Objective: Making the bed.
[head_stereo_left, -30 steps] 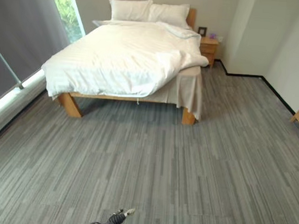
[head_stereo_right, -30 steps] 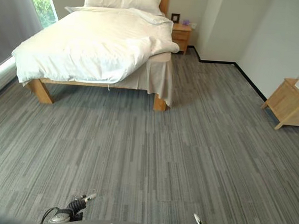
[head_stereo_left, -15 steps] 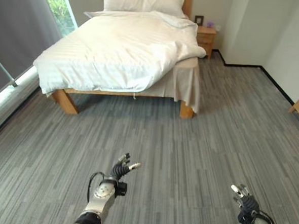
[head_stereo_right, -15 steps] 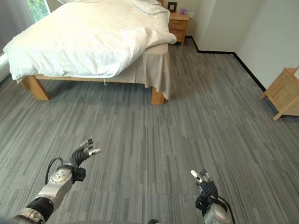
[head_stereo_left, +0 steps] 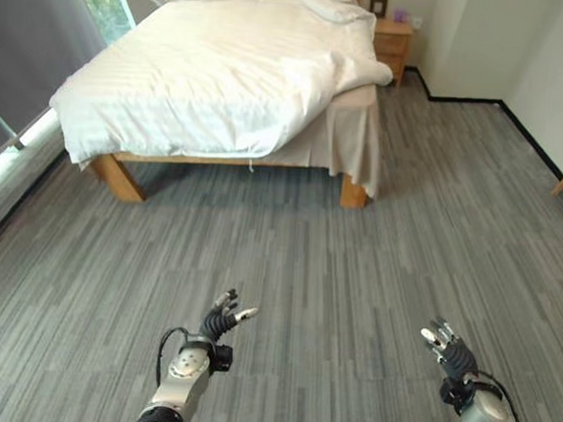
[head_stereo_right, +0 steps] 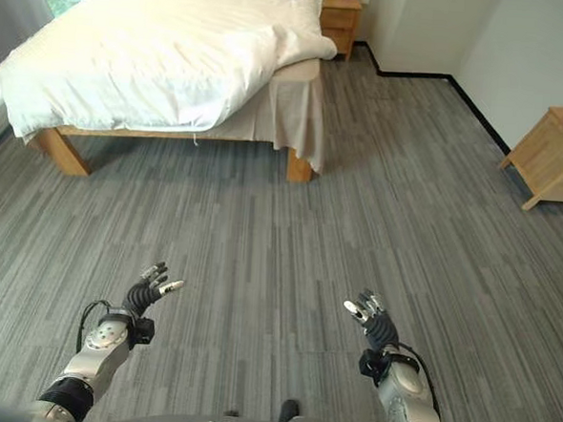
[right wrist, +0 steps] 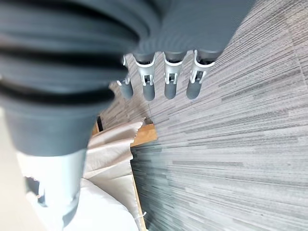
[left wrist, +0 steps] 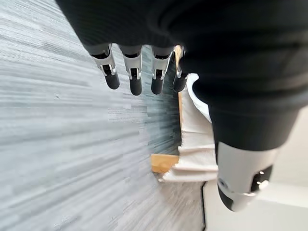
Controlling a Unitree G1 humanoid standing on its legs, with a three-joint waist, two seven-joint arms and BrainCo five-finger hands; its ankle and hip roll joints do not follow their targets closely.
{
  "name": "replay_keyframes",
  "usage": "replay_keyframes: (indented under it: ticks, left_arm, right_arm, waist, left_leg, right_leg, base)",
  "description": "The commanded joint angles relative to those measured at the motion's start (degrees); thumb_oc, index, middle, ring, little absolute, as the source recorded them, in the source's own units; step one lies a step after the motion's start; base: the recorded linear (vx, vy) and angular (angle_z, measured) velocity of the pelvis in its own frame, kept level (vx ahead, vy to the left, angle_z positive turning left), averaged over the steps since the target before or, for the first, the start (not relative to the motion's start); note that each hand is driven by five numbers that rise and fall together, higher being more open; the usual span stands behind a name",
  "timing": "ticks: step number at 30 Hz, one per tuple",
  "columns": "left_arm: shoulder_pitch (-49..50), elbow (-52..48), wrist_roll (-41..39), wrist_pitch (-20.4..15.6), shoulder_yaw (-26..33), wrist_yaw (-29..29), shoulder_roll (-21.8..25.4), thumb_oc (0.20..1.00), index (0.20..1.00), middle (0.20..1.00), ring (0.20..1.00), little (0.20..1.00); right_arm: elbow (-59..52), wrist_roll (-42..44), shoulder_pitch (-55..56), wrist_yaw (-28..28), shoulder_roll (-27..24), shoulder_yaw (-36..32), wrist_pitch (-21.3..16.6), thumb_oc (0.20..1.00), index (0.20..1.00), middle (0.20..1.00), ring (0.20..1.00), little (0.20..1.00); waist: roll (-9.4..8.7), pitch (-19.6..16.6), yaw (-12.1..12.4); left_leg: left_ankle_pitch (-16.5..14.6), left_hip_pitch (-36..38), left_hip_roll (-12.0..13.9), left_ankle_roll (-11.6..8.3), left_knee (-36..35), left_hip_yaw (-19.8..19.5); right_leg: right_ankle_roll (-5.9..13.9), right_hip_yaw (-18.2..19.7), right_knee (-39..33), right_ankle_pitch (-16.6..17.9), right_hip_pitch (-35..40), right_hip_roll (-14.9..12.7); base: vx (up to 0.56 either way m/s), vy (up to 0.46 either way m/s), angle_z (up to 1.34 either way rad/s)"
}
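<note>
— What's around me?

— I see the bed at the far end of the room, well apart from both hands, with grey striped floor between us and it. The white duvet lies rumpled, hanging low over the near left corner and bunched toward the right side, where the beige skirt shows above a wooden leg. A nightstand stands beside the head of the bed. A curtain runs along the left wall, and the corner of a wooden cabinet stands at the right. Nothing lies on the floor between me and the bed.

— And the hands?

— My left hand is raised over the floor, fingers spread and relaxed, holding nothing. My right hand hovers likewise, fingers loosely extended, empty. In the wrist views both rows of fingers hang straight, with the bed's leg and skirt beyond them.
</note>
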Motion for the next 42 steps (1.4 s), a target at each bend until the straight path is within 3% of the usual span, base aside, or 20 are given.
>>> replay_keyframes:
  ticks: [1,2,4,8,10,12,14,17,18,21,23,25,27,29,31,35,36,40,41,42]
  left_arm:
    - [-1.6,-4.3,-0.3,-1.3,1.8,0.4,3.5,1.0,1.0,1.0,1.0,1.0]
    - [-0.9,-6.1,0.9,-1.0,2.1,0.1,4.2,1.0,1.0,1.0,1.0,1.0]
    - [-0.8,-6.8,2.2,-0.8,2.0,0.1,4.7,1.0,1.0,1.0,1.0,1.0]
    - [-1.4,-6.8,2.6,-1.2,2.0,0.2,4.5,1.0,1.0,1.0,1.0,1.0]
    - [-2.7,-6.9,3.6,-1.1,1.8,0.3,4.5,1.0,1.0,1.0,1.0,1.0]
    - [-3.0,-7.1,4.7,-1.0,2.0,0.5,4.5,1.0,1.0,1.0,1.0,1.0]
    - [-2.4,-8.3,5.5,-1.0,2.2,0.5,4.6,1.0,1.0,1.0,1.0,1.0]
    - [-0.7,-9.9,4.4,-0.7,2.3,0.2,3.9,1.0,1.0,1.0,1.0,1.0]
    - [-0.7,-9.9,4.4,-0.7,2.3,0.2,3.8,1.0,1.0,1.0,1.0,1.0]
    - [1.2,-13.1,1.9,0.0,4.2,-0.5,4.1,1.0,1.0,1.0,1.0,1.0]
    - [0.0,-13.6,1.3,0.2,3.2,-0.6,3.8,1.0,1.0,1.0,1.0,1.0]
    - [-0.2,-13.5,1.3,0.3,3.2,-0.6,3.8,1.0,1.0,1.0,1.0,1.0]
    - [-0.9,-13.2,0.1,-0.3,2.1,-1.4,2.4,1.0,1.0,1.0,1.0,1.0]
    - [-0.8,-13.3,0.1,-0.9,1.7,-1.6,2.1,1.0,1.0,1.0,1.0,1.0]
    - [0.2,-13.9,0.0,-1.6,2.6,-1.3,1.2,1.0,1.0,1.0,1.0,1.0]
    - [1.5,-15.5,-0.3,-1.7,4.2,-1.4,0.8,1.0,1.0,1.0,1.0,1.0]
    - [1.8,-15.8,0.1,-1.7,5.0,-1.5,1.2,1.0,1.0,1.0,1.0,1.0]
    - [2.7,-16.7,0.5,-1.9,6.2,-1.5,1.8,1.0,1.0,1.0,1.0,1.0]
    - [3.7,-19.1,1.4,-1.8,6.3,-1.8,3.6,1.0,1.0,1.0,1.0,1.0]
    - [3.7,-20.2,1.6,-1.8,6.0,-1.9,4.2,1.0,1.0,1.0,1.0,1.0]
  right_arm:
    - [-5.4,-0.2,-0.7,1.1,1.8,2.2,-2.1,1.0,1.0,1.0,1.0,1.0]
    - [-7.3,-0.2,-0.7,1.7,2.1,3.0,-2.0,1.0,1.0,1.0,1.0,1.0]
    - [-8.2,-0.1,-0.6,2.0,2.6,3.4,-1.9,1.0,1.0,1.0,1.0,1.0]
    - [-9.0,1.3,0.9,2.7,3.7,3.8,-1.4,1.0,1.0,1.0,1.0,1.0]
    - [-8.9,-0.1,1.5,2.8,3.7,4.8,-1.1,1.0,1.0,1.0,1.0,1.0]
    - [-8.9,-0.4,1.4,2.9,3.8,4.9,-1.0,1.0,1.0,1.0,1.0,1.0]
    - [-8.7,-0.3,2.5,3.6,3.4,4.5,-0.6,1.0,1.0,1.0,1.0,1.0]
    - [-8.6,-0.1,2.7,3.8,1.6,4.7,-0.5,1.0,1.0,1.0,1.0,1.0]
    - [-8.6,-0.1,2.6,3.8,1.6,4.7,-0.6,1.0,1.0,1.0,1.0,1.0]
    - [-10.1,1.8,1.5,3.5,-0.4,4.5,-1.0,1.0,1.0,1.0,1.0,1.0]
    - [-8.2,1.0,-0.3,1.9,-2.3,4.2,-0.8,1.0,1.0,1.0,1.0,1.0]
    - [-8.1,1.0,-0.5,1.8,-2.3,4.1,-0.8,1.0,1.0,1.0,1.0,1.0]
    - [-9.2,3.2,0.4,2.0,-2.5,2.0,-0.9,1.0,1.0,1.0,1.0,1.0]
    - [-10.1,3.1,2.0,2.9,-2.3,1.4,-1.1,1.0,1.0,1.0,1.0,1.0]
    - [-9.4,2.5,2.3,3.4,-1.7,1.8,-1.3,1.0,1.0,1.0,1.0,1.0]
    - [-8.7,2.3,1.6,4.2,-1.1,3.0,-1.2,1.0,1.0,1.0,1.0,1.0]
    - [-9.0,2.5,1.2,4.6,-0.6,3.6,-0.8,1.0,1.0,1.0,1.0,1.0]
    - [-8.8,2.7,0.6,5.5,0.7,4.9,-0.2,1.0,1.0,1.0,1.0,1.0]
    - [-8.7,3.0,0.2,5.6,2.5,6.0,0.3,1.0,1.0,1.0,1.0,1.0]
    - [-8.8,3.6,0.0,6.2,3.1,6.3,0.4,1.0,1.0,1.0,1.0,1.0]
  waist:
    - [-3.51,1.3,0.7]
    - [-2.72,3.1,0.6]
    - [-2.65,3.7,0.5]
    - [-4.36,3.4,-0.6]
    - [-4.5,2.9,-1.4]
    - [-4.53,2.6,-1.2]
    - [-3.97,1.3,-1.7]
    - [-2.72,0.3,-2.4]
    - [-2.57,0.2,-2.5]
    - [-4.07,1.6,-0.2]
    - [-5.78,4.6,3.0]
    - [-5.56,4.8,3.1]
    - [-5.43,4.6,4.4]
    - [-5.79,3.7,5.1]
    - [-5.39,2.3,6.6]
    - [-4.48,0.9,7.8]
    - [-4.13,-0.1,7.6]
    - [-5.33,-2.0,8.4]
    - [-7.69,-2.9,9.9]
    - [-7.75,-2.6,10.0]
  left_leg:
    - [1.4,1.9,2.1,-3.52,-1.2,-1.7]
    - [0.8,3.7,3.4,-3.26,-1.2,-1.3]
    - [0.9,4.8,4.0,-3.67,-1.2,-0.9]
    - [-1.5,8.2,4.2,-6.66,-1.2,-1.2]
    - [-2.2,11.5,6.8,-9.76,-1.2,-2.4]
    - [-2.1,12.9,7.8,-10.63,-1.2,-1.7]
    - [-0.3,16.5,10.1,-12.28,-1.2,-2.2]
    - [10.8,14.0,15.6,-14.46,10.7,-5.1]
    - [10.7,13.8,15.8,-14.57,10.9,-5.3]
    - [21.0,4.8,19.6,-14.65,35.9,-6.5]
    - [16.3,-6.0,19.8,-12.91,43.8,-5.6]
    - [15.9,-6.2,20.0,-12.89,44.2,-5.6]
    - [15.7,-12.0,22.0,-14.8,34.8,2.6]
    - [15.1,-14.9,18.5,-14.3,28.3,4.2]
    - [14.5,-17.2,11.4,-11.79,13.7,6.6]
    - [18.1,-16.9,8.6,-11.19,2.2,10.1]
    - [20.2,-16.3,9.8,-11.36,1.9,15.3]
    - [16.1,-14.0,8.3,-8.6,2.2,18.1]
    - [11.1,-11.5,4.4,-4.51,3.4,17.8]
    - [9.3,-9.7,2.8,-2.71,2.7,17.8]
  right_leg:
    - [10.4,3.4,14.6,8.9,-3.3,-8.4]
    - [11.68,1.7,22.9,11.9,-7.9,-8.6]
    - [11.88,0.1,23.1,13.3,-10.0,-10.4]
    - [11.24,-5.3,4.2,13.5,-10.3,-15.5]
    - [11.88,-8.0,-7.8,17.9,-11.8,-16.2]
    - [11.88,-11.2,-9.1,19.1,-13.2,-17.0]
    - [11.71,-13.6,-7.9,18.1,-10.3,-15.5]
    - [7.08,-13.7,-6.9,14.4,-6.8,-9.9]
    - [7.0,-13.9,-7.0,14.4,-6.7,-9.7]
    - [0.97,-13.8,-7.9,8.2,0.0,-4.3]
    - [-0.71,-12.1,-9.0,4.0,5.7,-2.6]
    - [-0.7,-12.0,-9.0,4.0,5.7,-2.4]
    - [0.07,-12.5,-9.5,1.9,9.4,-2.5]
    - [0.53,-11.8,-9.5,0.5,10.9,-2.7]
    - [1.73,-11.3,-9.5,-1.5,13.9,-1.8]
    - [2.57,-10.7,-9.5,-3.5,17.7,-0.6]
    - [2.56,-10.3,-9.5,-3.5,19.1,0.1]
    - [3.79,-10.0,-9.5,-2.9,21.4,-1.4]
    - [7.35,-8.9,2.3,6.3,20.2,-6.8]
    - [9.14,-8.2,10.1,10.2,17.9,-8.5]
  base:
    - [0.12,0.1,-0.19]
    - [0.1,0.071,-0.25]
    - [0.17,0.002,-0.16]
    - [0.38,-0.148,0.03]
    - [0.52,-0.28,0.11]
    - [0.37,-0.199,0.2]
    - [0.67,-0.262,0.04]
    - [0.42,-0.277,0.35]
    - [0.28,-0.283,0.4]
    - [0.45,-0.517,-0.12]
    - [0.45,-0.455,-0.65]
    - [0.27,-0.15,-0.2]
    - [0.53,-0.127,-0.08]
    - [0.43,-0.017,-0.19]
    - [0.51,0.029,0.05]
    - [0.52,0.046,-0.12]
    - [0.31,0.006,-0.25]
    - [0.47,0.103,-0.1]
    - [0.62,0.282,-0.1]
    - [0.77,0.38,-0.09]
